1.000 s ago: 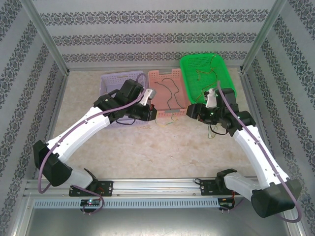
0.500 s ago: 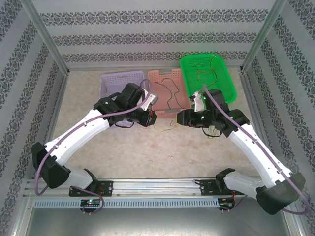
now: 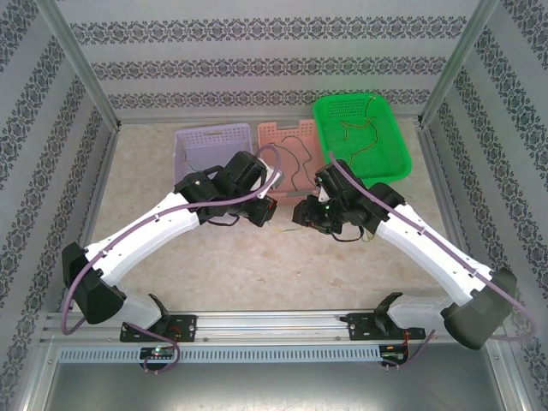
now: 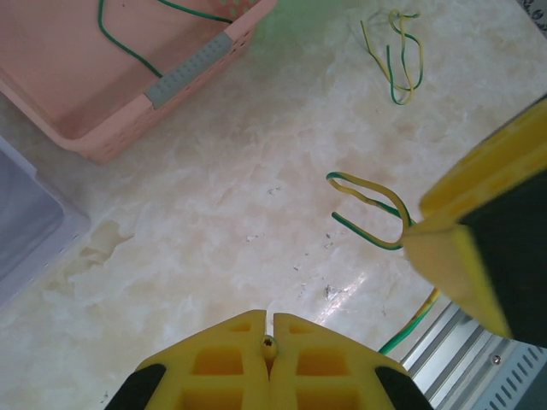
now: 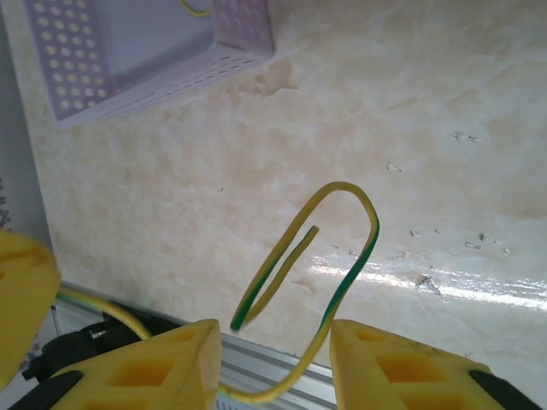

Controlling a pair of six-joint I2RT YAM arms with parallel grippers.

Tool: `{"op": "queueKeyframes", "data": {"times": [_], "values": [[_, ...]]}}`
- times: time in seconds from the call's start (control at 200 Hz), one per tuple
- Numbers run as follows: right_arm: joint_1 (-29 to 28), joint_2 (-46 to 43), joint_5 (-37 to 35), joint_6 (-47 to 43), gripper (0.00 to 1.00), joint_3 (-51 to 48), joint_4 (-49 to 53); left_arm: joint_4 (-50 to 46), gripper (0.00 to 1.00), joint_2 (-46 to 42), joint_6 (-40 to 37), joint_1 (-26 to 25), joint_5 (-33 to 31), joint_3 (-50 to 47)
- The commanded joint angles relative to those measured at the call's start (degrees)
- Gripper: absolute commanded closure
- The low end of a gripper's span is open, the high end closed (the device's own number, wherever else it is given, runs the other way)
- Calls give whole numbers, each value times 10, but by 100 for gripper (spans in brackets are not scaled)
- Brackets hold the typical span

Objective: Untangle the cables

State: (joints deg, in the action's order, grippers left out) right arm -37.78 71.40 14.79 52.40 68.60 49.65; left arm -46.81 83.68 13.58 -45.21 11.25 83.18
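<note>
lilac basket (image 3: 204,144): far left on the bench (image 3: 257,261), just left of the pink basket; a bit of yellow wire (image 5: 197,8) lies inside it.
left gripper (image 3: 262,208): well above the bench, just near of the lilac and pink baskets and close to the right gripper. In the left wrist view its jaws (image 4: 269,359) are pressed together, and a small yellow wire end shows at the seam between them.
pink basket (image 3: 270,137): far middle, between the lilac and green baskets. A dark cable (image 3: 295,158) snakes across its floor, and the left wrist view shows a green cable (image 4: 128,44) in it too.
green-and-yellow cable (image 4: 376,198): raised off the bench between the two grippers and bent into a narrow loop (image 5: 342,184). One stretch runs off toward the left gripper's yellow finger.
right gripper (image 3: 301,214): well above the bench, just right of the left gripper. Its jaws (image 5: 272,363) stand apart, one on each side of the looped cable, which passes up between them.
loose cables (image 4: 395,55): a small green and yellow tangle lying flat on the bench, apart from the held loop.
green basket (image 3: 330,116): far right, its near end touching the pink basket, with thin cables (image 3: 360,137) spread over its floor.
</note>
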Motion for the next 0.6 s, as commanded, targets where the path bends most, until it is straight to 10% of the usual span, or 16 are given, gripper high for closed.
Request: {"op": "queueKeyframes", "data": {"times": [0.0, 0.185, 0.485, 0.6], "values": [[-5, 6, -32, 39, 60, 13, 0, -18, 100, 8, -17, -17, -31, 20], [-6, 17, -35, 50, 62, 16, -4, -15, 100, 11, -15, -34, -44, 23], [11, 5, -19, 88, 100, -18, -31, -12, 100, 10, -11, -47, -68, 25], [70, -22, 4, 129, 100, -30, -71, 12, 100, -11, -1, -66, -88, -8]]}}
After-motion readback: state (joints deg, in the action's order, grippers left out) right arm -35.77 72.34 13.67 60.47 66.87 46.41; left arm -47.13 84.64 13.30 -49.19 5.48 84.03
